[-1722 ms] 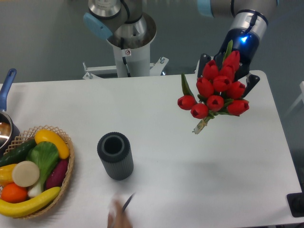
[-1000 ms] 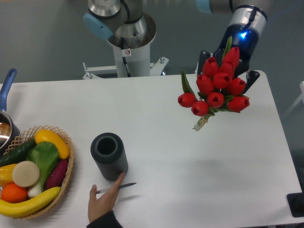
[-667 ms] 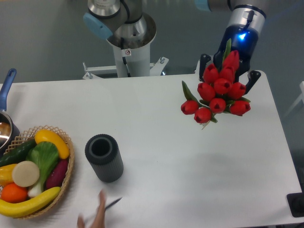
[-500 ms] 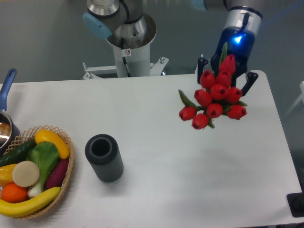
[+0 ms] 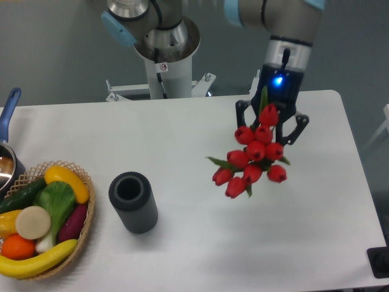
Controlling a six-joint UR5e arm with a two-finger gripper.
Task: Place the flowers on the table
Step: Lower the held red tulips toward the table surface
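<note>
black two-finger hand point(image 5: 271, 126) pinched the bunch of red tulip buds with green leaves point(image 5: 252, 157), which hung just below it, above the white smooth counter point(image 5: 200, 243); dark ribbed cylinder point(image 5: 133, 202) well left.

1. One bunch of flowers point(image 5: 252, 159) showed about nine red buds.
2. One table point(image 5: 200, 255).
3. One gripper point(image 5: 271, 129).
4. One dark ribbed cylinder point(image 5: 133, 202).
5. One basket point(image 5: 89, 210), holding about eight fruits and vegetables.
6. One pan point(image 5: 7, 143) at the left edge.
</note>
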